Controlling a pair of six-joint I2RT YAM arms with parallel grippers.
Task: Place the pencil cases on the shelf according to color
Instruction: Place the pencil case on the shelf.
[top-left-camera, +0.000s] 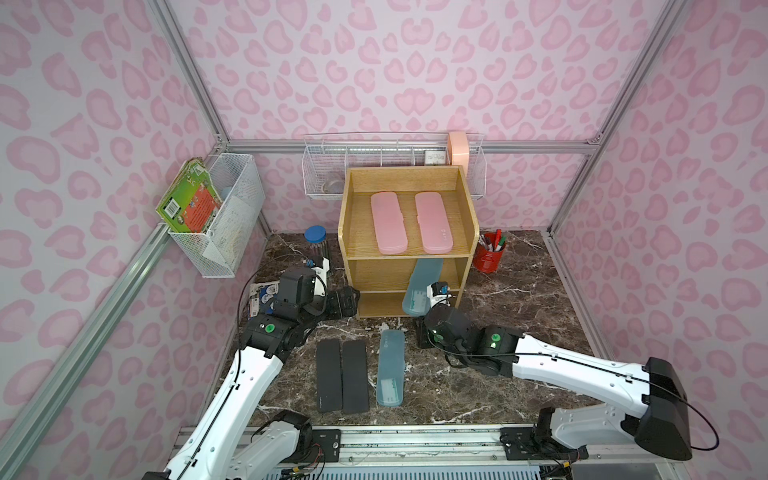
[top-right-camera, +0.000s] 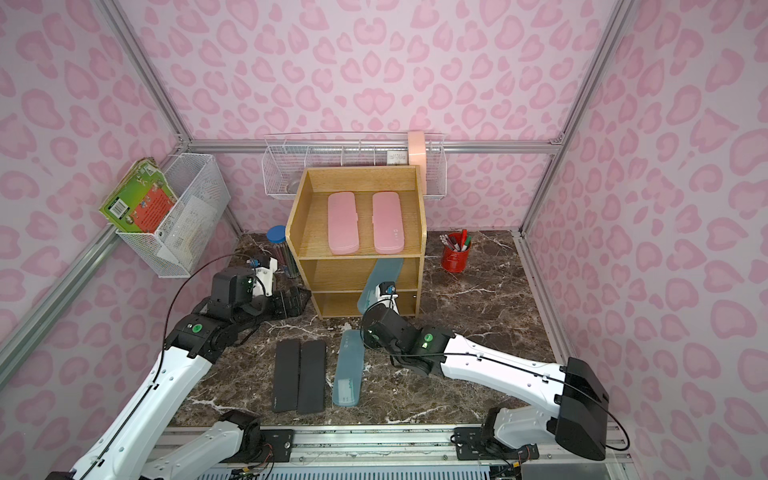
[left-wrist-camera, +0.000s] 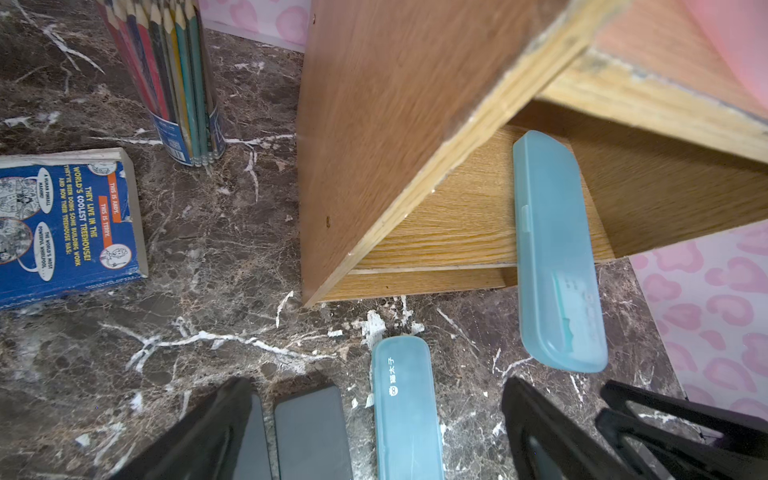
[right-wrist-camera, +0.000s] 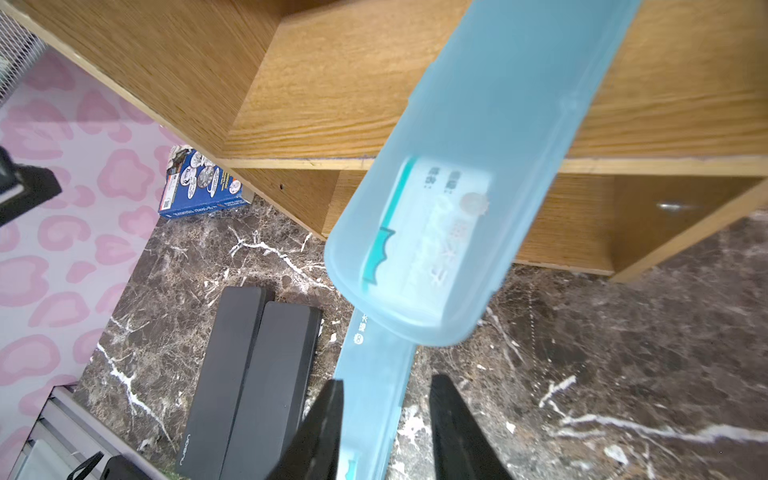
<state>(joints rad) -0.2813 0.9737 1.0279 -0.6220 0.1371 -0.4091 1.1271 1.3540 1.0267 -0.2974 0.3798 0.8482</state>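
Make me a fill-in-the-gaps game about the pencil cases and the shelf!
1. Both pink cases lie on the ___ of the shelf.
2. The pair of cases lying side by side on the table is coloured ___.
3. One teal case sticks out of the shelf's ___ tier.
4. The pen cup beside the shelf is coloured ___.

Missing words: top, black, middle, red.

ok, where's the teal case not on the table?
In both top views the teal case sits on the middle tier of the shelf, right side, near end overhanging the front edge.
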